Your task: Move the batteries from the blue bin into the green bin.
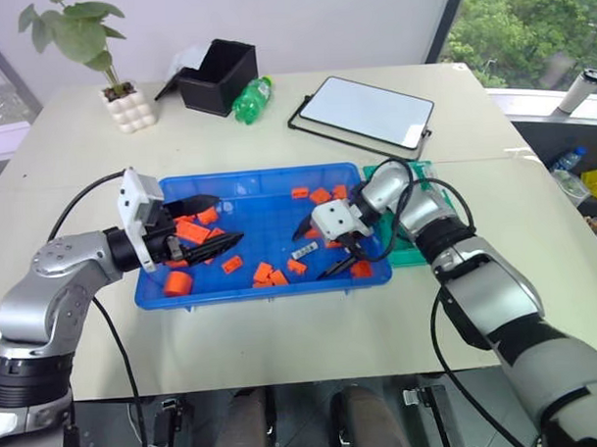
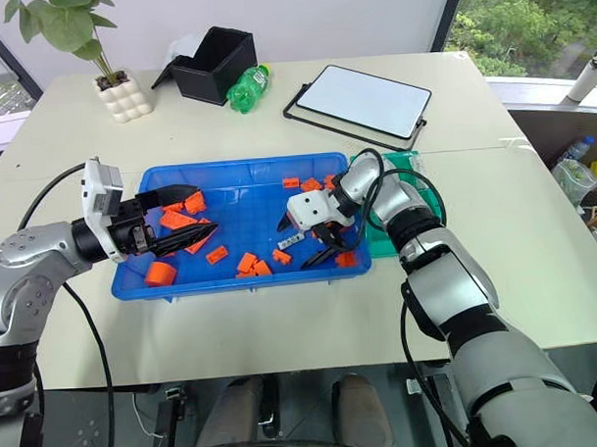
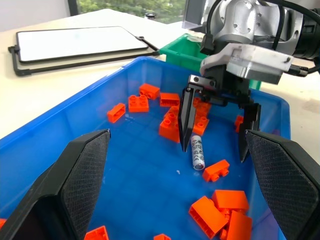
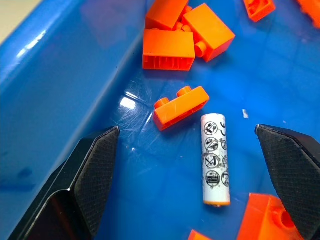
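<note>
Bench: pale beige bench; a window with green trees stands at 1 o'clock.
Far bench: a potted plant at 10 o'clock, a black box and a green bottle at 11 to 12 o'clock, a white tablet in a black frame at 1 o'clock.
Blue bin: the blue bin sits mid-bench, holding scattered orange blocks and one battery.
Battery: the battery, a white-labelled cylinder, lies flat on the bin floor toward the bin's 4 o'clock part, just beside a small orange block and between the right tool's open fingers.
Green bin: the green bin sits touching the blue bin's 3 o'clock side, mostly hidden behind the right arm.
Left tool: the left tool hangs level over the bin's 9 o'clock end, pointing across it, fingers spread and empty.
Right tool: the right tool angles down into the bin, fingers wide apart, straddling the battery without touching it, holding nothing.
</note>
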Controlling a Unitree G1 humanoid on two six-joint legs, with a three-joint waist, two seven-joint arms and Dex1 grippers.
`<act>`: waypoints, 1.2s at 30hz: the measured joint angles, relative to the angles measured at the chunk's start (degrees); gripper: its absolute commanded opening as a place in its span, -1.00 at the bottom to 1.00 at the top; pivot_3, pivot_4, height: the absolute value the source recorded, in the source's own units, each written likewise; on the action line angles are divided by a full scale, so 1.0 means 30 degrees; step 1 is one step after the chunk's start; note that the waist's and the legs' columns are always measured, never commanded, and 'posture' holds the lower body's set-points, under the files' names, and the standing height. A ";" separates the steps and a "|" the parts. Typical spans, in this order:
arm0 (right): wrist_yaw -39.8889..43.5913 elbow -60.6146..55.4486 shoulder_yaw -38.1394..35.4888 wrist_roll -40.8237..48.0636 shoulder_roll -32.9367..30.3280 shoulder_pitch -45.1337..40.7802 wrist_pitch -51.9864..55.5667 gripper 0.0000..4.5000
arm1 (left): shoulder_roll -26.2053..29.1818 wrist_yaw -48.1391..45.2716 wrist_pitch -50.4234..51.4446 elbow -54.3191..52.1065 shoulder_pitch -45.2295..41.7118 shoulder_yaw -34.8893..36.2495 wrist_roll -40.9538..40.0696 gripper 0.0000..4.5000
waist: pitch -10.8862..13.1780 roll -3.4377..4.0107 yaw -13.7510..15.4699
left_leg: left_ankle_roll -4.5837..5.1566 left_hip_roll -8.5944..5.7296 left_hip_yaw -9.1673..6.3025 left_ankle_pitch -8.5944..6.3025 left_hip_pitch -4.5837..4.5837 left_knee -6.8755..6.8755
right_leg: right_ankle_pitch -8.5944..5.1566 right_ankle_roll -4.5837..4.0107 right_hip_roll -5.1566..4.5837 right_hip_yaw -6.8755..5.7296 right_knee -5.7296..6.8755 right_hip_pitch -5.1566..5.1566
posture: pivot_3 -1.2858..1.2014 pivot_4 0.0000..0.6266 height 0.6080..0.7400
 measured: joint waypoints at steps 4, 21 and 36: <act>-0.0113 0.1016 0.0041 -0.0621 0.0450 -0.0552 0.0173 0.99 | -0.0253 0.0455 -0.0071 -0.0109 0.0104 0.0082 0.0001 1.00 | 0.0000 0.0000 0.0007 | -0.0003 0.0000 -0.0002 0.0001 0.0000 0.0000 | 0.0000 0.0000 0.0001 -0.0001 0.0001 0.0000 | 0.03 -0.52 1.00; -0.1002 0.3213 0.0053 -0.2407 0.0824 -0.1878 -0.0047 0.39 | -0.0609 0.1491 -0.0171 -0.0969 0.0501 0.0467 -0.0004 1.00 | -0.0001 0.0000 -0.0009 | -0.0008 -0.0002 -0.0002 0.0002 0.0009 -0.0002 | 0.0000 0.0000 0.0000 0.0000 0.0002 0.0007 | 0.03 -0.52 1.00; -0.1740 0.3086 0.0000 -0.3084 0.0797 -0.1893 -0.1427 -0.99 | -0.0668 0.1663 -0.0419 -0.0973 0.0500 0.0629 -0.0012 1.00 | -0.0001 0.0000 -0.0012 | -0.0011 -0.0001 -0.0003 0.0003 0.0016 -0.0003 | 0.0000 0.0000 0.0000 0.0000 0.0004 0.0013 | 0.03 -0.52 1.00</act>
